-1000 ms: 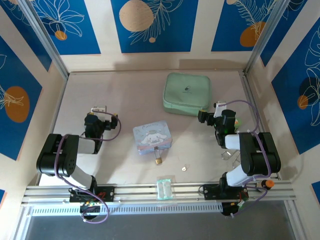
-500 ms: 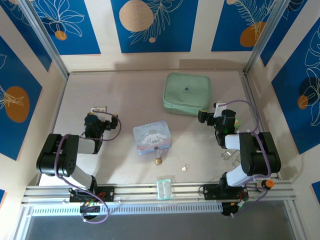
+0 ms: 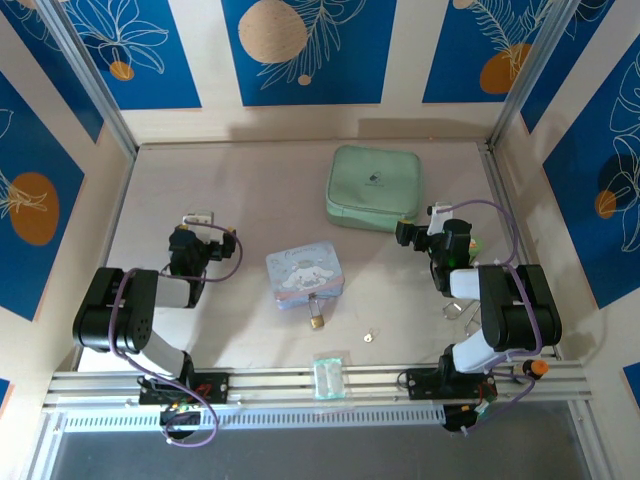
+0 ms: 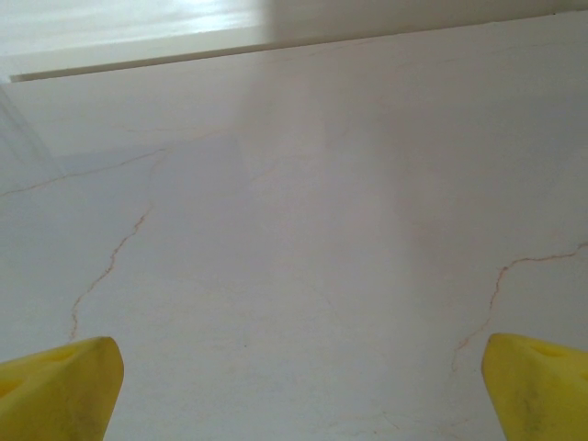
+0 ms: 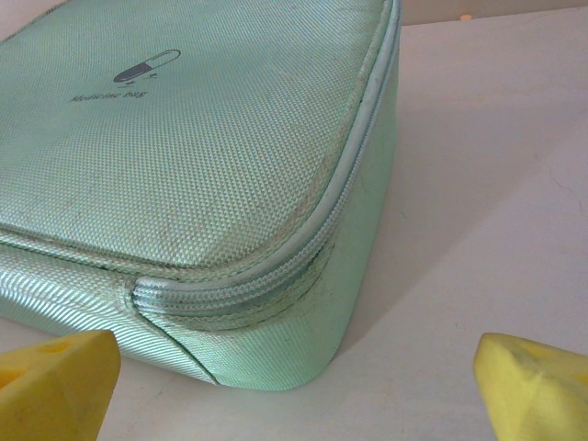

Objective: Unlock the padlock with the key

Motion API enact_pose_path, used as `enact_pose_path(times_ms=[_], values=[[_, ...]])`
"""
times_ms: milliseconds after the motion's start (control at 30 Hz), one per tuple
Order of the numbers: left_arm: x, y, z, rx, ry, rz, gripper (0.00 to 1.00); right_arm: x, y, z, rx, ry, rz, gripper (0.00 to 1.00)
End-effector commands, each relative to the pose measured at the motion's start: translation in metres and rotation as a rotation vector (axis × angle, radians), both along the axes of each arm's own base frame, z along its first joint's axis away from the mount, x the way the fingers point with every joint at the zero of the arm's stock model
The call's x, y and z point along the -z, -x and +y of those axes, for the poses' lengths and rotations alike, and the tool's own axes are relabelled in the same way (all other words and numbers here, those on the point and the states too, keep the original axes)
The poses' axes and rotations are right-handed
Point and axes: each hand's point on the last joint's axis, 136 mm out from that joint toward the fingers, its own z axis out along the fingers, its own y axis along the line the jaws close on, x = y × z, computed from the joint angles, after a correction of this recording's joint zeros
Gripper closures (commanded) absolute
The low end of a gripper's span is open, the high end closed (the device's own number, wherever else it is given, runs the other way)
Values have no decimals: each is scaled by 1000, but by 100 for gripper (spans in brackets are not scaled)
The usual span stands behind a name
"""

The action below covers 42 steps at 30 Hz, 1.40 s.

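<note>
Lettering beneath a capsule logo on the green pouch (image 5: 202, 156) seems to read "Medicine bag". The right end effector (image 5: 294, 390) gapes wide before it, and the left end effector (image 4: 294, 390) gapes wide over bare tabletop (image 4: 303, 211). The padlock (image 3: 316, 322) sits at the cartoon tin's (image 3: 304, 272) near edge, with the key (image 3: 368, 337) nearby.

key (image 3: 369, 337) a tiny speck, pouch (image 5: 202, 165) cropped

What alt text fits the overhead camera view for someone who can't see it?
A tiny brass padlock lies at the near edge of a blue tin, the key right of it. The left gripper and right gripper hang open at the sides, holding nothing.
</note>
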Motion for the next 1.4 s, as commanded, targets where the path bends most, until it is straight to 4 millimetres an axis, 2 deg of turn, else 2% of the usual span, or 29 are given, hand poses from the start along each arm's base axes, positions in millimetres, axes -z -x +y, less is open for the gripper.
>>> enact_pose_path(times_ms=[0,433,767,833,933,1033,1100,1133,1200,1267,1367], values=[[-4,-4,-2,21,-8,-13,1,-6,-3,1,-18,11,-23,1],[-9,-3,-3,28,-6,-26,1,-10,-2,4,-32,7,-24,1],[-64,13,-3,22,25,-84,1,-54,18,19,-92,9,-54,1],[-80,16,-4,10,99,-101,1,-62,23,24,-101,-29,-21,1],[-98,20,-1,-88,354,-69,1,-75,31,26,-50,-173,79,1],[-108,27,-20,-45,574,-23,1,-70,46,9,150,-338,269,1],[-108,33,-28,-42,740,-1,1,-77,54,24,53,-407,317,1],[-112,36,-34,-2,779,-9,1,-80,60,34,-4,-433,331,1],[-110,41,-41,0,848,45,1,-83,72,44,-30,-467,356,1],[-106,50,-57,28,874,154,1,-84,87,53,-48,-483,389,1],[-99,68,-82,30,779,292,1,-77,109,64,-42,-495,468,1]])
